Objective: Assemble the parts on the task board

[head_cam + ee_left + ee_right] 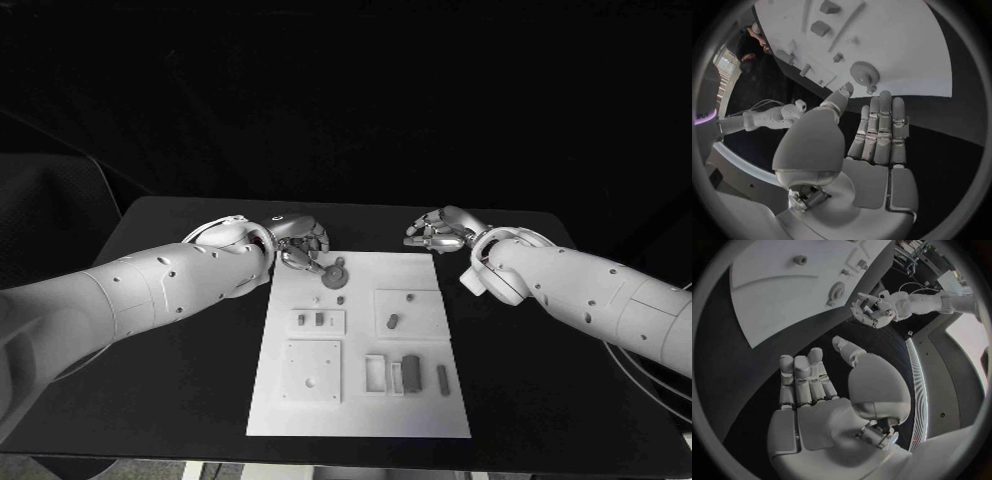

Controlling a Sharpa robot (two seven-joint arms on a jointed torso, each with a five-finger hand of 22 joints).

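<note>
The left hand (pixel 299 243) is hovering at the far left corner of the task board (pixel 361 420), fingers stretched out straight and side by side with nothing in them, as the left wrist view (pixel 879 135) is showing; the fingertips are sitting just short of the gear (pixel 335 275). That gear is lying flat on the far left part of the white plate, a grey toothed disc with a small hub (pixel 865 73). Nearer the robot on the board, small grey parts are lying in and beside shallow square recesses: a pair of short pegs (pixel 310 319), a single peg (pixel 392 321) in the square to the right, and a longer dark bar (pixel 411 372) by a slim strip (pixel 443 379) close to the near edge. The right hand (pixel 440 232) is hanging over the black table (pixel 173 380) just beyond the board's far right corner, fingers extended and apart, holding nothing (pixel 811 385)
</note>
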